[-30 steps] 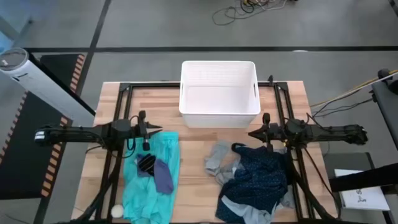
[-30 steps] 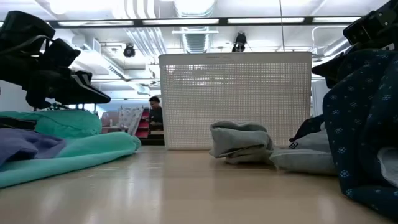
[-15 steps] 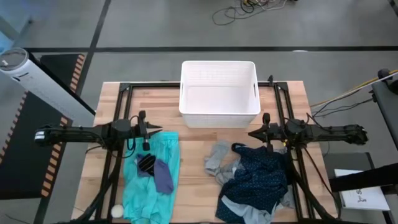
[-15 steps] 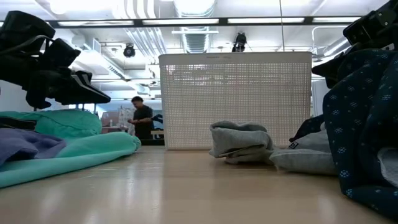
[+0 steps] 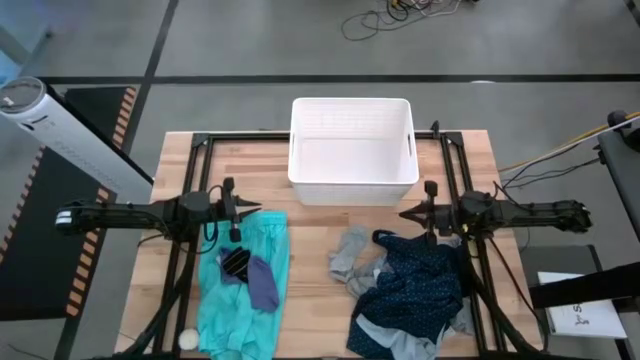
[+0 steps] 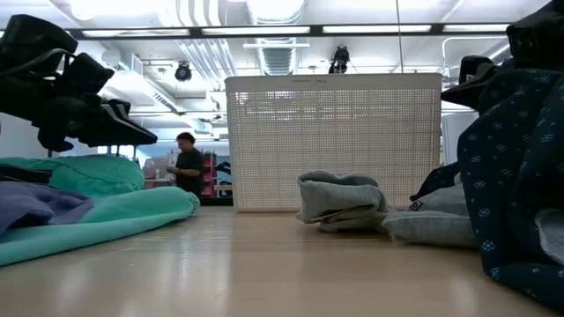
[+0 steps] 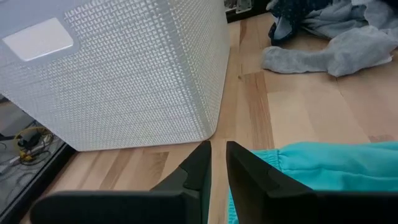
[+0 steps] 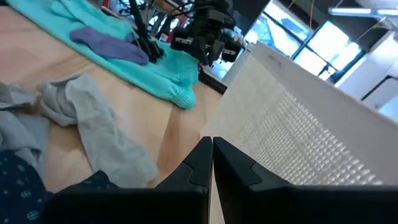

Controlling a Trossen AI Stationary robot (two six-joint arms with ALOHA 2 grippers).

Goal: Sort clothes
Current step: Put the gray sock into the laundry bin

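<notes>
A large turquoise garment (image 5: pixel 245 290) lies flat on the table's left near part. A dark white-printed piece (image 5: pixel 236 262) and a purple piece (image 5: pixel 264 284) lie on it. A grey garment (image 5: pixel 350 252) lies crumpled at the middle. A navy patterned garment (image 5: pixel 420 280) lies heaped beside it on pale cloth at the right. My left gripper (image 5: pixel 256 208) is shut and empty, hovering above the turquoise garment's far edge (image 7: pixel 323 162). My right gripper (image 5: pixel 403 213) is shut and empty, hovering just beyond the navy garment's far edge.
A white slatted basket (image 5: pixel 352 185) stands at the table's far middle, just beyond both grippers and close ahead in both wrist views (image 7: pixel 124 74). A small white ball (image 5: pixel 188 338) lies at the near left. A person (image 6: pixel 187 163) stands in the room behind.
My right gripper has turned in place above the navy garment's far edge. No garment has moved. The person in the room behind has walked toward the low view's left.
</notes>
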